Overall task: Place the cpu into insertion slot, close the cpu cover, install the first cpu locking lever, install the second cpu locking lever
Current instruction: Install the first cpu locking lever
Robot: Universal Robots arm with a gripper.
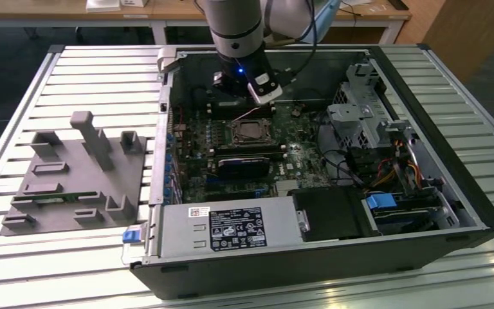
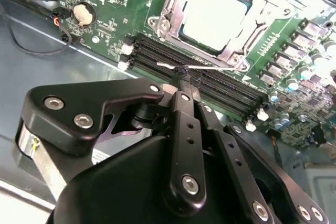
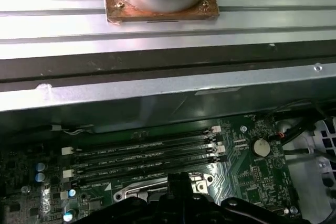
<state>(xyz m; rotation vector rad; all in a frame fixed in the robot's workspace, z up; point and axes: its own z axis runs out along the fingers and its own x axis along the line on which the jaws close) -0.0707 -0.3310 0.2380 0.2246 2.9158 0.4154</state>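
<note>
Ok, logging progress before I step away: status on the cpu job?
Gripper at thin silver wire lever. Pale silver square cpu seated, silver metal frame cover flat around it. Nothing blocking.

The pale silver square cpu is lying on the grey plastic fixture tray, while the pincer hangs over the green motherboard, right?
No. The pale silver square cpu is not on the grey plastic fixture tray; the second wrist view shows it on the green motherboard, framed by the thin silver metal cpu cover. The black pincer does hang over the motherboard.
</note>
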